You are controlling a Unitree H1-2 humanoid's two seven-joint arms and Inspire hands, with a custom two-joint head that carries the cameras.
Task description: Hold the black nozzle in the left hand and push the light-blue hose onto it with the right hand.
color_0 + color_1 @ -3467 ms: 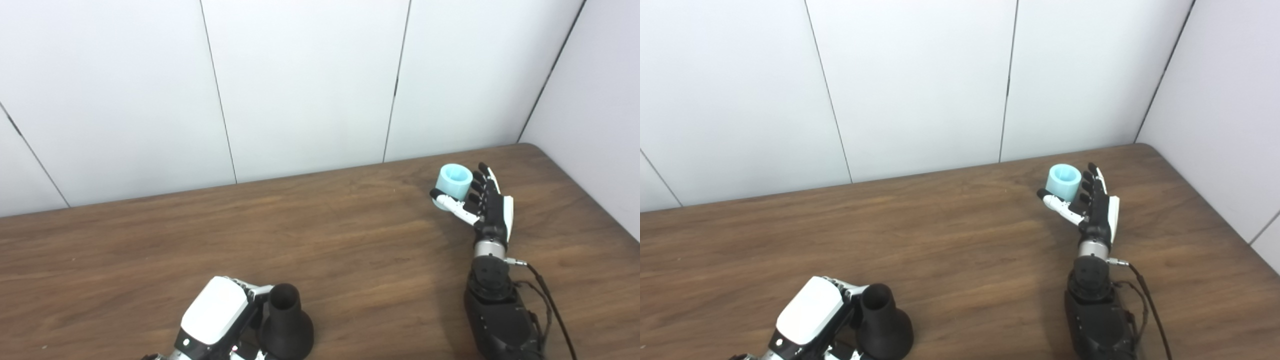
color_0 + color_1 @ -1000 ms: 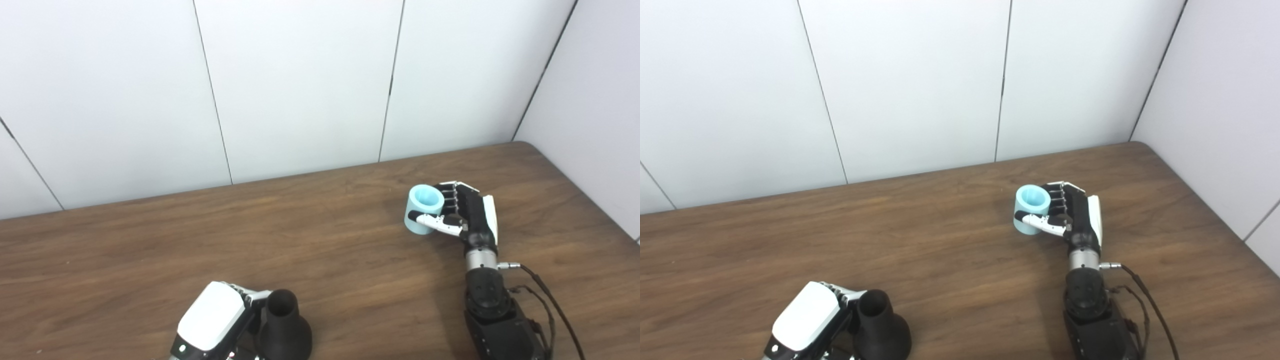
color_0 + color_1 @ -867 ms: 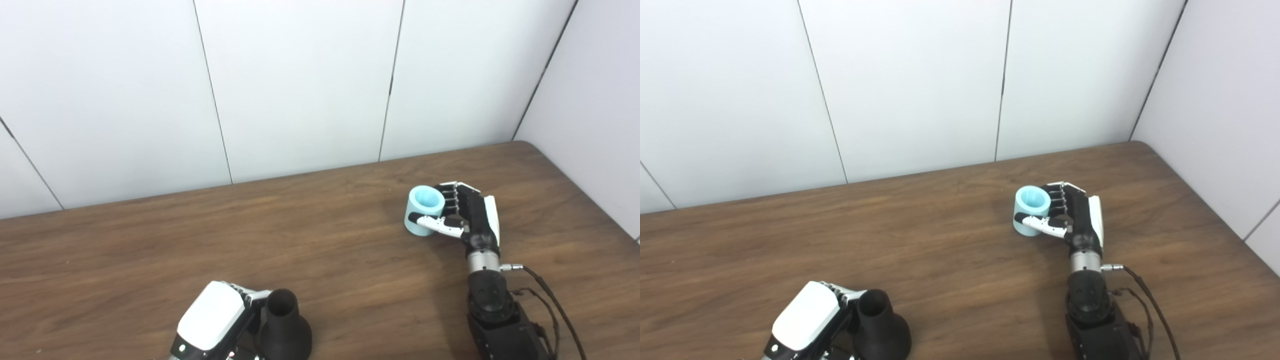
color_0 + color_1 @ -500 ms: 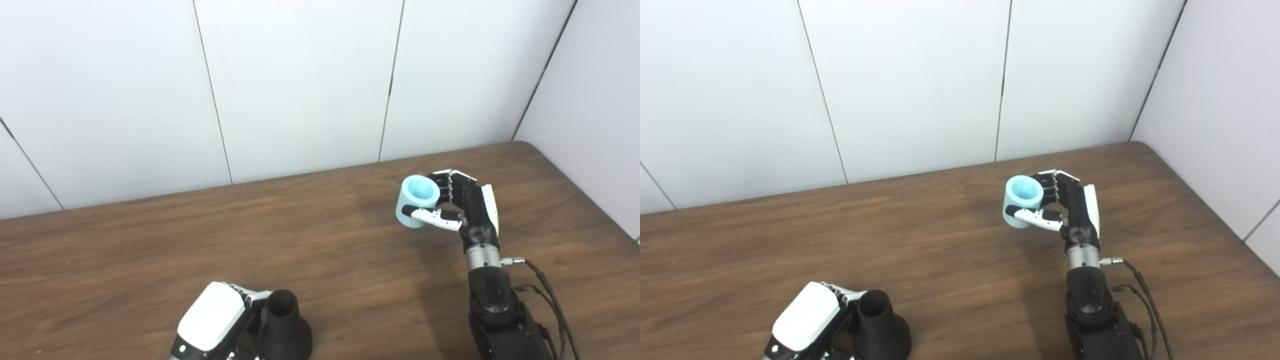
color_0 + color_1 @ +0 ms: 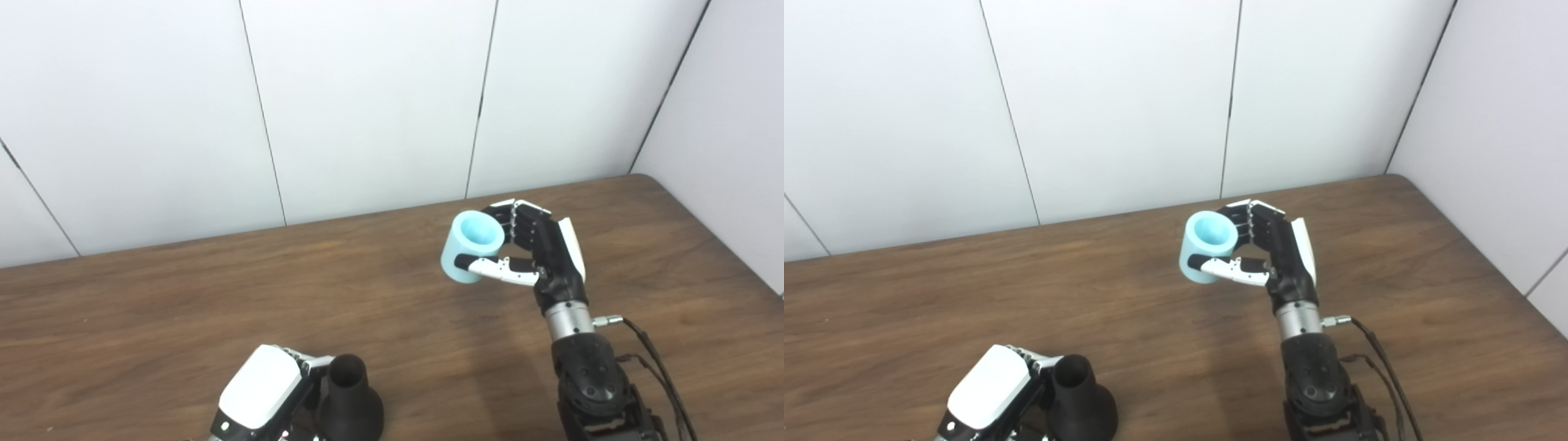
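The right hand (image 5: 539, 257) is holding the hose (image 5: 468, 246). Its fingers (image 5: 520, 223) are wrapping around the far side and its thumb is pressing on the near side. The hose is short and light blue, and it is sitting at the tips of the fingers, up off the table (image 5: 153, 318). Its open end is pointing up and a little toward the camera.

The left hand (image 5: 263, 395) is holding the nozzle (image 5: 348, 401). The nozzle is black, and it is standing just to the right of that hand, with its wide end down and its narrow open end up. The fingers are hiding behind it, so how tight the hold is cannot be told.

The nozzle is well apart from the hose, far off to the right hand's left and closer to the robot.

The step now looks like bringing the hose over to the nozzle. To do it well, the right hand should be keeping a firm squeeze so the hose is not slipping. It should be turning the hose so an open end is facing the nozzle's narrow top. The two round holes need lining up before any pushing. The left hand should be keeping the nozzle very steady, so it is not tipping when the hose is pressing down.
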